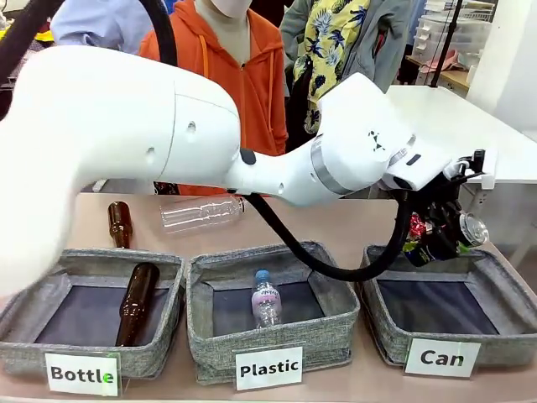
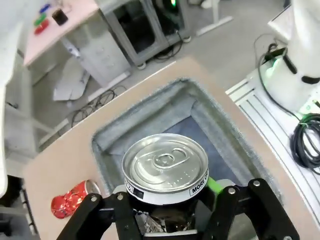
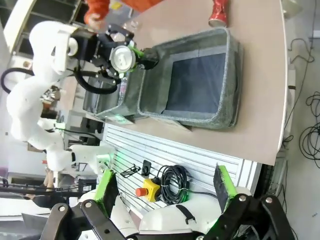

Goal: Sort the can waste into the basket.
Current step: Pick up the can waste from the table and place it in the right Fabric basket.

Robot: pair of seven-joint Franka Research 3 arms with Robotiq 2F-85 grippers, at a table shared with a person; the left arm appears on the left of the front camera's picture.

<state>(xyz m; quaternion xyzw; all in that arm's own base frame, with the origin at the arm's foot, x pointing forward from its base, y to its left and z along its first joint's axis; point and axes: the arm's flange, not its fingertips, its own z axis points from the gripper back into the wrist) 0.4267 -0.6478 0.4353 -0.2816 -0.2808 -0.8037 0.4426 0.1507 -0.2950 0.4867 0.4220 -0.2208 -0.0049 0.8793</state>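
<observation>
My left gripper (image 1: 443,233) is shut on a dark drink can (image 1: 419,237) with colourful print and a silver lid. It holds the can in the air over the rear part of the grey basket (image 1: 513,281) labelled "Can". In the left wrist view the can's lid (image 2: 165,167) sits between the fingers (image 2: 167,202), with the basket (image 2: 150,117) and its dark floor below. A crushed shiny red can (image 2: 75,197) lies on the table just outside the basket. My right gripper (image 3: 165,192) is open with nothing in it, off the table's edge, and looks at the basket (image 3: 195,82) and the red can (image 3: 219,12).
The "Plastic" bin (image 1: 201,327) holds a small clear bottle (image 1: 266,298). The "Bottle" bin (image 1: 25,315) holds a brown bottle (image 1: 137,302). Behind them a brown bottle (image 1: 119,222) and a clear plastic bottle (image 1: 201,212) rest on the table. People stand at the far side.
</observation>
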